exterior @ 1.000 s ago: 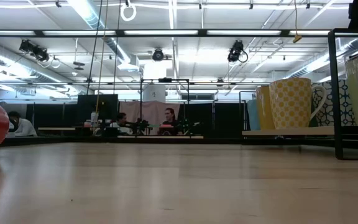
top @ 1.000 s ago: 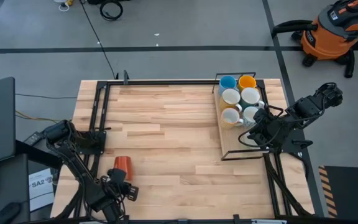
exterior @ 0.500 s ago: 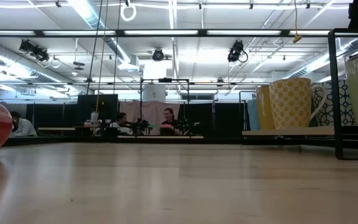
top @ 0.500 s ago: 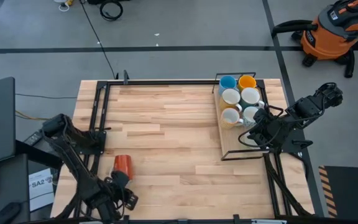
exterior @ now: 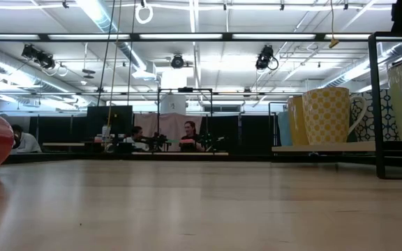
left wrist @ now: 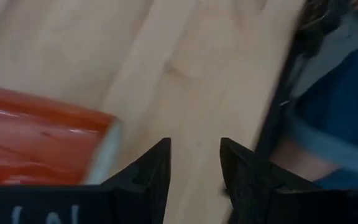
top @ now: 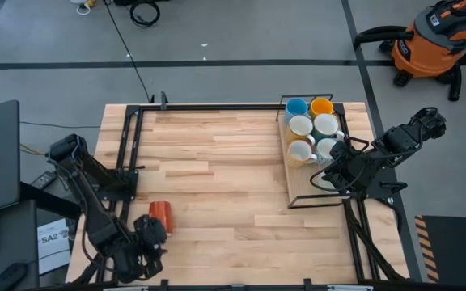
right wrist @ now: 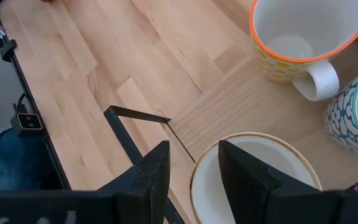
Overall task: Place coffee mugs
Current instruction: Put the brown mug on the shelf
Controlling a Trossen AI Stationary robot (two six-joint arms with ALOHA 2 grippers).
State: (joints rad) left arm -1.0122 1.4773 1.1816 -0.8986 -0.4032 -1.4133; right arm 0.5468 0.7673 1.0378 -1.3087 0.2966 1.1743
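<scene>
Lying red-orange mug [top: 160, 213] beside left gripper [top: 148, 241]

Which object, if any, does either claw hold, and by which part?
Nothing is held. The left claw is open beside the red-orange mug; the right claw is open above a cream mug.

High view straight down over light wooden table [top: 233, 178]; low view level along it — wrist views close, angled down onto same wood.
</scene>
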